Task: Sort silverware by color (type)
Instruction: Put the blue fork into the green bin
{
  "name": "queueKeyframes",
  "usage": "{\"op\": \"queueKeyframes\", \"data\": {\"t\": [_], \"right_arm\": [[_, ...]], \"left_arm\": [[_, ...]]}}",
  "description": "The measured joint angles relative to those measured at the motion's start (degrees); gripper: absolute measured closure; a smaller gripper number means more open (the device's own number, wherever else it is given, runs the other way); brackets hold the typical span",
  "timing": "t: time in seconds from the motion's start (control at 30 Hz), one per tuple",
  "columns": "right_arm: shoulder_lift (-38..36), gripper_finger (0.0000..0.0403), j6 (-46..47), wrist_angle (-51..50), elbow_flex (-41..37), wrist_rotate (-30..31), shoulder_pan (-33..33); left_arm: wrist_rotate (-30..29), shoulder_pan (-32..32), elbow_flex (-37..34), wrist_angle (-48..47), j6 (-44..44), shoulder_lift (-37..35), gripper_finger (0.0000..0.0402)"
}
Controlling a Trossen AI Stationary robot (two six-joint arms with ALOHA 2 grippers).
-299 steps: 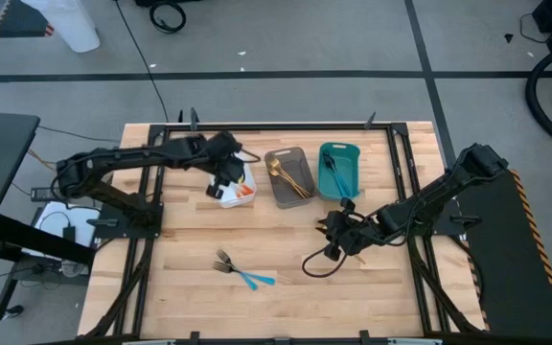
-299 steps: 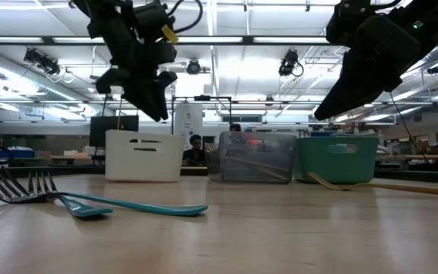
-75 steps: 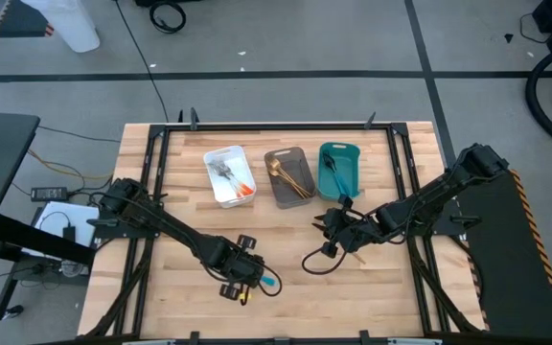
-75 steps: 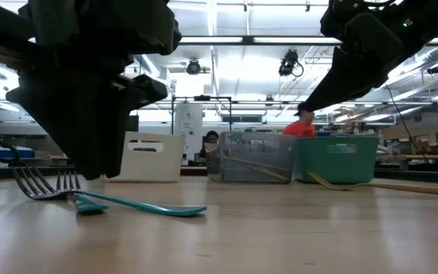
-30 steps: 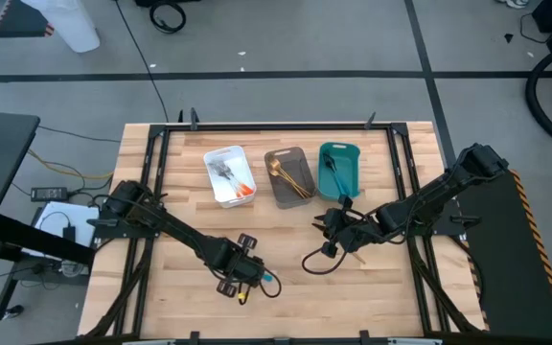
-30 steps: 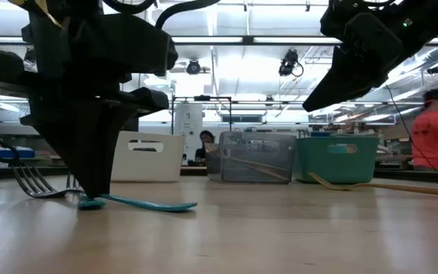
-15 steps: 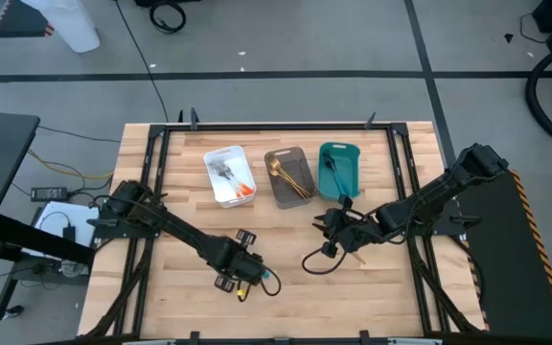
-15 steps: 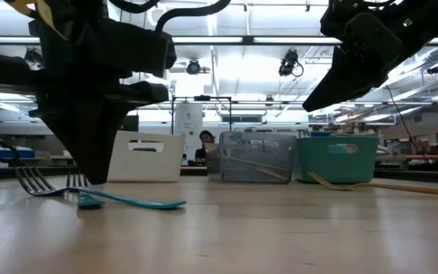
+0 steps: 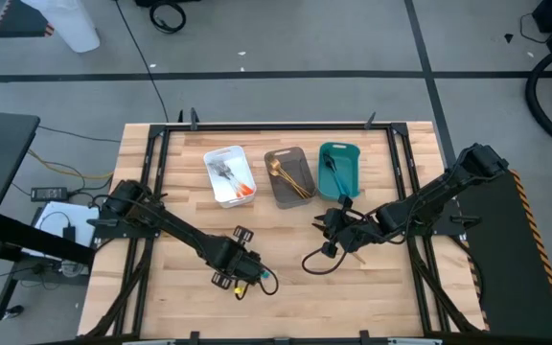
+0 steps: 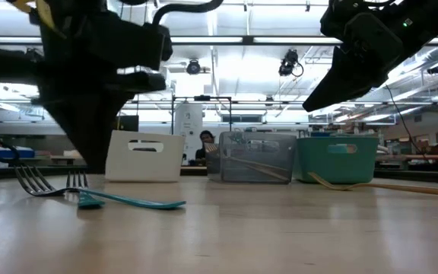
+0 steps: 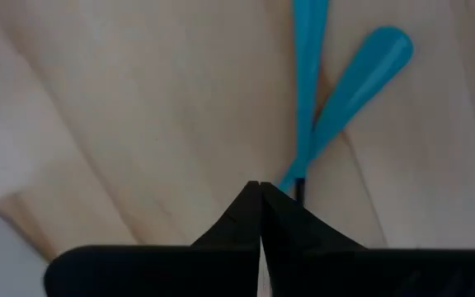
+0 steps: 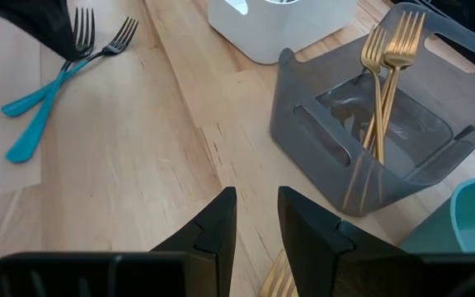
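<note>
The two teal-handled forks are lying crossed on the desk under the left claw — its fingers closed, empty — so one may be dragging the other up, while the right claw is waiting slightly parted near the grey bin.

- The left arm reaches low across the table toward its front middle, and the left gripper points steeply down, close over the tabletop.
- Its fingers are pressed together, tips meeting.
- The right arm stretches inward from the right edge, and the right gripper hangs above the centre-right.
- Its fingers stand slightly apart.
</note>
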Motion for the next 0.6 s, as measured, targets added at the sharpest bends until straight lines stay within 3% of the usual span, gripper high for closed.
{"op": "queueKeyframes", "data": {"t": [0.2,0.6], "right_arm": [[0.0,0.03,0.0,0.0,0.0,0.0,0.0],[0.0,0.03,0.0,0.0,0.0,-1.1,0.0]], "left_arm": [[-1.1,0.0,3.2,-2.3,-1.7,0.0,0.0391],[6.3,0.3,0.4,-2.0,-11.3,0.3,0.0353]]}}
